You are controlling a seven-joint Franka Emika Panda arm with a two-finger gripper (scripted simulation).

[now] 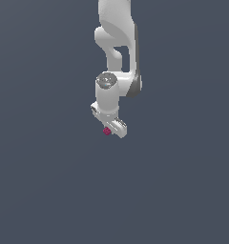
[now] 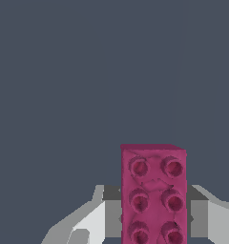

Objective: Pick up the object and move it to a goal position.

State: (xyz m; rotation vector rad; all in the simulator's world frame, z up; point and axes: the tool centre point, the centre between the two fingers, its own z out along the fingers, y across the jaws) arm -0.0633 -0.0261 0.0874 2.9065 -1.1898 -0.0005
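The object is a small magenta-pink brick with studs on top (image 2: 153,195). In the wrist view it stands between the two grey-white fingers (image 2: 90,221), which close against its sides. In the exterior view the brick (image 1: 107,131) shows as a tiny pink spot just under the white gripper (image 1: 109,128), at the end of the white arm that comes down from the top. The gripper is shut on the brick. The fingertips are mostly hidden behind the hand in the exterior view.
A plain dark grey-blue ground (image 1: 49,190) fills the whole background in both views. No other object, container or edge shows.
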